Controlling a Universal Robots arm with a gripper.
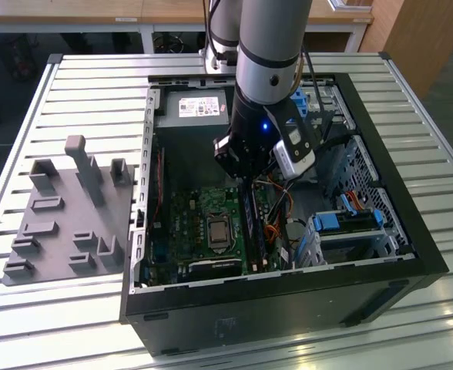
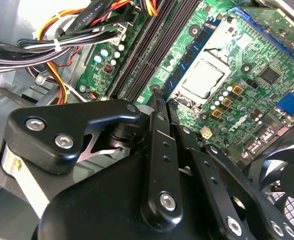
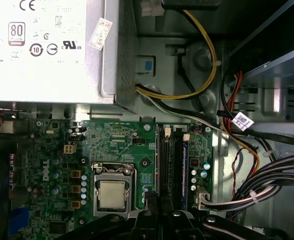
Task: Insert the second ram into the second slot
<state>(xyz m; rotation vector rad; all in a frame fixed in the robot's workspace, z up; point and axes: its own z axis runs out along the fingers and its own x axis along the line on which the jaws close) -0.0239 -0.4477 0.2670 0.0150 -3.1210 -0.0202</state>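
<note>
**— What do we see at the claw?**
— We see it drawn closed, or all but, its tips down over one end of the memory slots inside the opened computer case. We cannot tell whether anything is pinched between them.

**— And the second ram?**
— It is just beyond the tips, a dark-blue stick on edge in the slot nearest the processor socket, with its chips facing the socket. We cannot tell if it is fully seated.

**— What could go wrong, in our judgement?**
— The claw stands over one end only. A push there may rock the stick, one end down and the other proud, so the contacts or the board take the strain. On the claw's other side, the cable bundle lies near enough to snag the wrist. The grey holder sits well apart on the surface.
</note>
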